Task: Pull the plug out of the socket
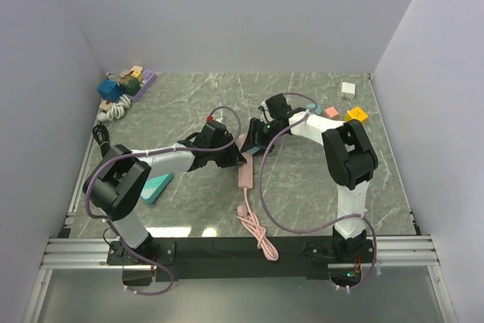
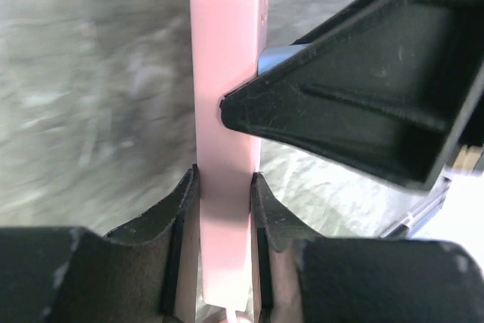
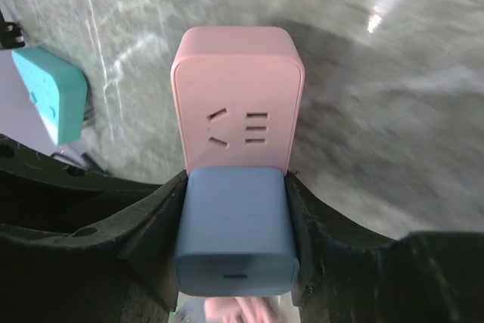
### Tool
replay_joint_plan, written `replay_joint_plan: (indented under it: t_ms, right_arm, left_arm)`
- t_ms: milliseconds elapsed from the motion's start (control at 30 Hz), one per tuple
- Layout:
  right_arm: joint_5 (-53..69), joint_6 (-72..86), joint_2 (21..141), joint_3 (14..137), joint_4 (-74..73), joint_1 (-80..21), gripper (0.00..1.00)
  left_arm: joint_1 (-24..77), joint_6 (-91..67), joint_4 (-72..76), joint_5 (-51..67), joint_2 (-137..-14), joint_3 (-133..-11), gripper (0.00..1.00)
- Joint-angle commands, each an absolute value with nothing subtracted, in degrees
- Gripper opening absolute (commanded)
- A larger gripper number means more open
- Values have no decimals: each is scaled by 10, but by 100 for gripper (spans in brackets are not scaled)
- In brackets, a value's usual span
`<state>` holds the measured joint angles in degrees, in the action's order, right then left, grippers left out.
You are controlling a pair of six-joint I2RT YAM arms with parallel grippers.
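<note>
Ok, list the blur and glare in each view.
Top external: sharp, with a pale sheen on the table along its near edge. Left wrist: table smeared, strip fairly crisp. Right wrist: plug and strip sharp, table behind blurred, one bright glare spot at upper right.

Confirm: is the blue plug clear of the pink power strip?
No, the blue plug sits flush on the pink power strip, between the right fingers.
</note>
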<state>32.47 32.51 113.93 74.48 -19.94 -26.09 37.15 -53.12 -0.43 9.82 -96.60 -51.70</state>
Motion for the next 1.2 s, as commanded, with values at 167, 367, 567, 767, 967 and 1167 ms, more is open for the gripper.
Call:
replay_joint_plan:
  t_ms: [167,367,567,767,967,1167]
  right_arm:
    - [416,216,1173,939,-409,-158,0]
    - [412,262,1148,882,-357,-173,0]
    - [309,447,981,661,-116,-214,0]
    - [235,501,934,592,-45,-266,0]
    - [292,437,1001,663,-139,-268,0]
    - [314,345,1061,735,-208,-265,8]
  left_arm:
    - [373,-535,-4,98,-959,-476,1]
    - [372,-534,-10,98,-961,-493,1]
    - [373,-526,-25,94,-971,-533,0]
    - [372,-528,-24,104,-987,-561,1]
    - [373,-528,-25,105,-987,-567,1]
    - [372,-532,-15,105,-981,-546,1]
